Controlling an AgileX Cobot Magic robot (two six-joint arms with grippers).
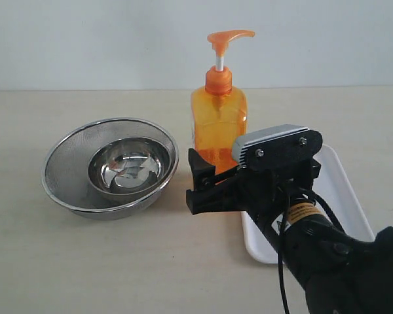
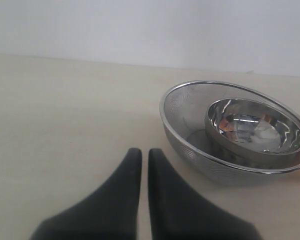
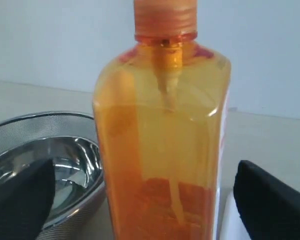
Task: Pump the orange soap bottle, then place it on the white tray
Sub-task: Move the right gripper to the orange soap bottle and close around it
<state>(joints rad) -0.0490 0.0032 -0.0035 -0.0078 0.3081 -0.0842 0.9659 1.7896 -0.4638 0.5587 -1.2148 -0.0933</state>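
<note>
The orange soap bottle (image 1: 219,121) stands upright on the table between the bowls and the white tray (image 1: 346,190), with its pump head (image 1: 226,38) raised on the white stem. My right gripper (image 1: 219,175) is open in front of the bottle at its lower body. In the right wrist view the bottle (image 3: 160,125) fills the gap between the two black fingers (image 3: 270,200), with space left on both sides. A sliver of the tray (image 3: 226,222) shows beside it. My left gripper (image 2: 145,152) is shut over bare table and holds nothing; the exterior view does not show it.
A steel mesh bowl (image 1: 62,173) with a smaller steel bowl (image 1: 128,167) inside sits just left of the bottle. The left wrist view shows the mesh bowl (image 2: 190,135) close by. My right arm covers the tray's middle and near right part.
</note>
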